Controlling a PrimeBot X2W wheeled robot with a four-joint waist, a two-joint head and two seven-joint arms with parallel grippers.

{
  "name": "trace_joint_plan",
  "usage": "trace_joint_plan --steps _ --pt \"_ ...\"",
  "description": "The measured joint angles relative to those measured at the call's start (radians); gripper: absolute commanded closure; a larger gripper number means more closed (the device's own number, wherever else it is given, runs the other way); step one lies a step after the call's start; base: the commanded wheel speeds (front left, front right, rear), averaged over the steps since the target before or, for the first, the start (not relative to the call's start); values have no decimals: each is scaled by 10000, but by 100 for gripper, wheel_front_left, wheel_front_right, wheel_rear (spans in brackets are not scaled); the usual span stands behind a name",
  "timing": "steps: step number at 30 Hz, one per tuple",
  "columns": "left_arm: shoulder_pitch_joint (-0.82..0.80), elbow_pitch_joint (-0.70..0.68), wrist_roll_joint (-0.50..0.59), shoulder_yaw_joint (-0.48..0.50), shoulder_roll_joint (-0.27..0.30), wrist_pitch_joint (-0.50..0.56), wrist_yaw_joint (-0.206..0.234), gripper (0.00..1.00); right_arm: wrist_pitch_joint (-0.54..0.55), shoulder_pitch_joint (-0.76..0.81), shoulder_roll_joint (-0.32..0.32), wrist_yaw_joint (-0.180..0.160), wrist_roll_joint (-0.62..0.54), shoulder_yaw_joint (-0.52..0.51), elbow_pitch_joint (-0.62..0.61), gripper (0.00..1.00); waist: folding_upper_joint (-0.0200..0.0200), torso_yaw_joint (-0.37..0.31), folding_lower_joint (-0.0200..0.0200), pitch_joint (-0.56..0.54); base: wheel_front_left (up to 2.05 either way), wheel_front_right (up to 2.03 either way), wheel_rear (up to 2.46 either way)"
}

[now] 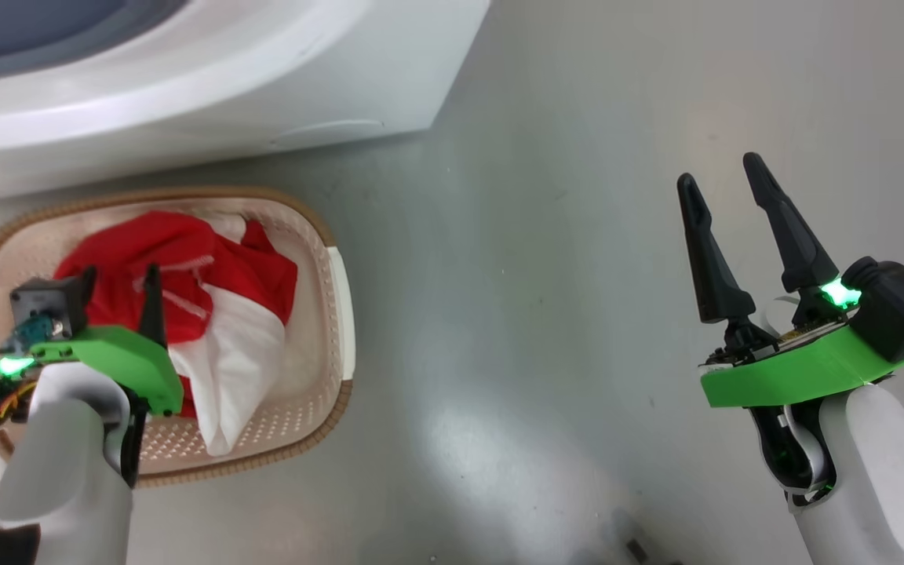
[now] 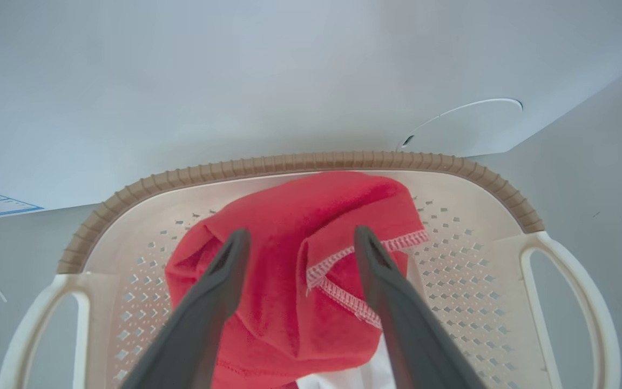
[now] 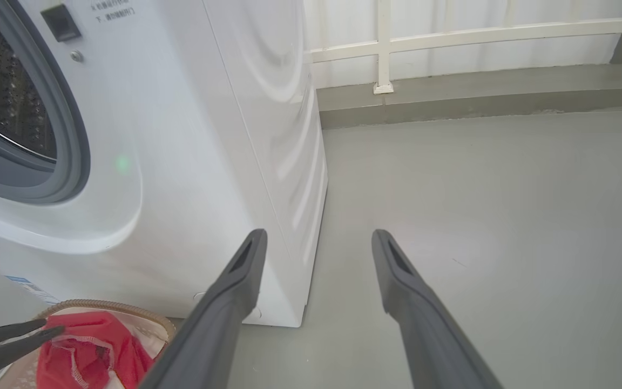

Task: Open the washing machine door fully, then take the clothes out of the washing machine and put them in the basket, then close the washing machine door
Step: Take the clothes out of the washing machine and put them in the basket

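1. left gripper [image 2: 300,233]: jaws spread wide, holding nothing, poised just over the clothes [image 2: 284,216].
2. clothes: red fabric with a white panel, heaped inside the basket [image 2: 311,160].
3. basket: cream, brown rim, on the floor [image 3: 478,189] just beside the front of the washing machine [image 3: 181,162].
4. right gripper [image 1: 721,174]: jaws fully apart, empty, over bare floor, well apart from the basket.
5. washing machine: drum mouth [image 3: 14,108] uncovered; the part of the drum in sight holds no fabric, the rest is hidden.
6. progress, judged: door opened, unloading done or nearly so; closing the door not yet done.
7. floor: smooth grey, faintly glossy, with glare patches.
8. room: pale wall with white rails [image 3: 381,48] behind.
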Motion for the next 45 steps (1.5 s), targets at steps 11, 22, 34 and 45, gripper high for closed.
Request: trace_joint_plan --steps 11,22,34,45 --pt "1464 -1933 -163 345 -322 0 -81 0 0 745 -159 0 2 -146 318 0 0 242 0 -1350 0 0 0" --pt "3131 -4429 8 604 -583 0 -100 0 0 1624 -383 0 25 -245 481 0 0 524 0 -2801 0 0 0" --pt "5274 -7116 217 673 -815 0 -176 0 2 2784 -445 0 36 -527 527 0 0 821 0 -4393 0 0 0" --pt "6913 -8345 215 844 -934 0 -249 0 2 3611 -573 0 127 -790 562 0 0 978 0 -5378 0 0 0"
